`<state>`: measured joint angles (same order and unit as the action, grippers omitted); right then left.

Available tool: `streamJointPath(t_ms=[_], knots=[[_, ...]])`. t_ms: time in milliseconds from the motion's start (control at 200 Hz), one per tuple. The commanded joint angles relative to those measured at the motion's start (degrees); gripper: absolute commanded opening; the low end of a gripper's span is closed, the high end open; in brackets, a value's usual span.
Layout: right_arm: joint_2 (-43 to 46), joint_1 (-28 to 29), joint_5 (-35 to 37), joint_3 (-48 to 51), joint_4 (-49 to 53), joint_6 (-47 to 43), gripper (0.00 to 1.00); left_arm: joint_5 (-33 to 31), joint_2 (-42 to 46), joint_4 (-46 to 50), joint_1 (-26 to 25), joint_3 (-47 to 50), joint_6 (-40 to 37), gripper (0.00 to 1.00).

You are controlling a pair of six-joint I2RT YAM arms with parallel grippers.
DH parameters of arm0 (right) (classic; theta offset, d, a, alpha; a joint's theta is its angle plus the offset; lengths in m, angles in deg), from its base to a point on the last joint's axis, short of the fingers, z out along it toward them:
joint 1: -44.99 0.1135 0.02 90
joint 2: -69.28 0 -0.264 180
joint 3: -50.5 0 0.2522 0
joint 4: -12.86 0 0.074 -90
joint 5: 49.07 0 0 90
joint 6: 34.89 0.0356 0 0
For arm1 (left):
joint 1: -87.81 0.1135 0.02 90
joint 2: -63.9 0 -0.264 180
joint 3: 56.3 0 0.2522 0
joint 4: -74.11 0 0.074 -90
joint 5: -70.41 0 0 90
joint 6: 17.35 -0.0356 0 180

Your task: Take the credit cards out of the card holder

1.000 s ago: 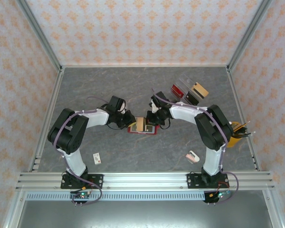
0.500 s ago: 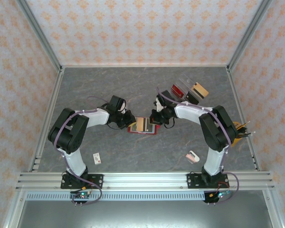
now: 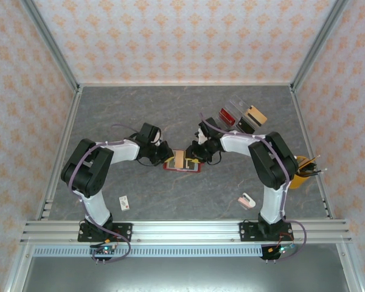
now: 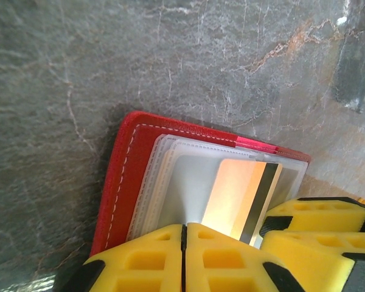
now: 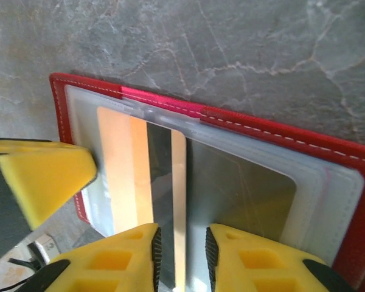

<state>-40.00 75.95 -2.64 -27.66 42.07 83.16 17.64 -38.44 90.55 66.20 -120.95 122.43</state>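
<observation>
Red card holder lying open on desk; left tool, fingers together, over one edge; right tool, fingers slightly apart, astride the tan credit card, perhaps not gripping it.

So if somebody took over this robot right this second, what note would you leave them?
Left gripper: shut, tips at the card holder's edge.
Right gripper: slightly open, poised over the tan credit card.
Things: the card holder lies open and flat, and the credit card still lies in it.
Done: holder opened.
Left: draw that card out, then check for more.
</observation>
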Motion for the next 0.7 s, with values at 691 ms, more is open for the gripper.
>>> streamJointPath(t_ms=[691], knots=[[-2.9, 2.7, -3.2, -1.9, -4.7, 2.7, 0.28, -4.5, -1.4, 3.1, 0.8, 7.9, 3.4, 0.06]])
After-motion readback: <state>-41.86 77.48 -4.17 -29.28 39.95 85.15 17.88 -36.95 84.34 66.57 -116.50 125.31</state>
